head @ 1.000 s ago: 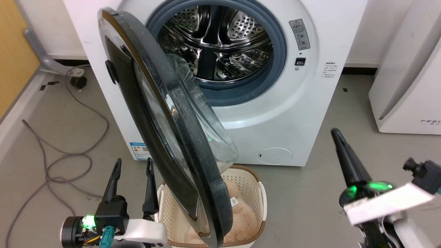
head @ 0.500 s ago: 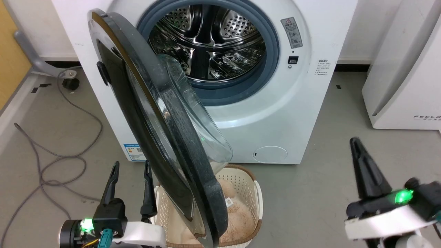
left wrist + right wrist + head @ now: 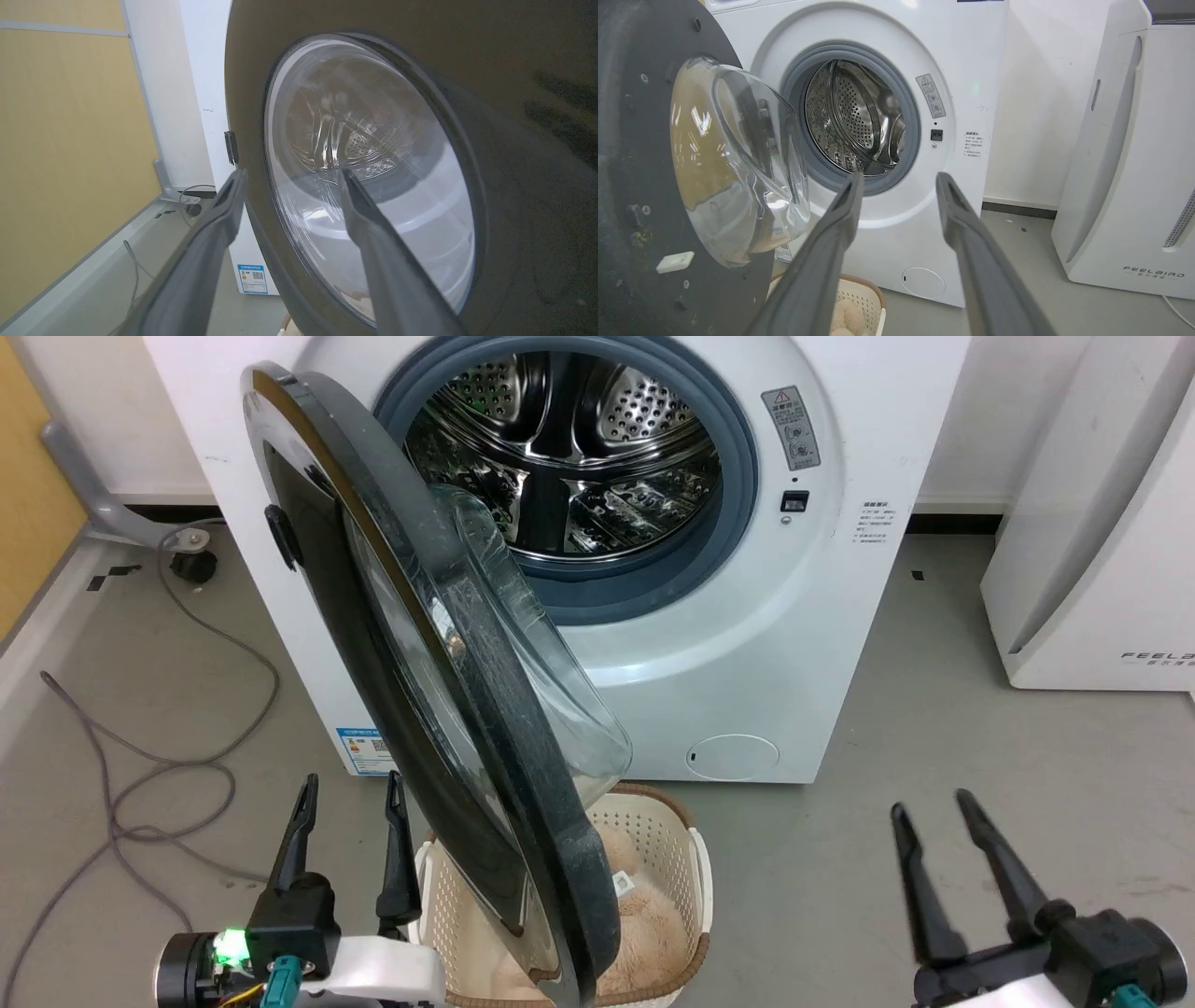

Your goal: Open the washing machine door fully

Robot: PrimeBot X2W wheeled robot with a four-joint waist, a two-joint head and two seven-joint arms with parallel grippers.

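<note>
**Fingers parted on both sides, door hanging between them**

Both pairs of fingers (image 3: 297, 840) are spread wide and we're carrying nothing. The left gripper (image 3: 350, 777) points up the outer side of the washing machine door (image 3: 448, 709), which stands edge-on just to the right of its tips. From the left wrist, one finger (image 3: 383, 261) crosses the door's glass (image 3: 364, 163) and the other looks past the rim. Whether anything touches, we cannot tell.

Over to the right gripper (image 3: 930, 801), open too and well apart from the door. Off to the left of its fingers sits the door's inner face with the bulging glass bowl (image 3: 738, 163). Straight beyond the tips is the steel drum (image 3: 859, 116) of the washing machine (image 3: 747, 644).

We judge the door roughly half swung, so the job isn't finished. That split makes sense: the right side has a clear push at the inner face, while the left could hook the rim and draw it wider. Below the tips, watch the laundry basket (image 3: 672, 840) tucked under the door's lower edge, and the cable (image 3: 140, 784) out to the left.
</note>
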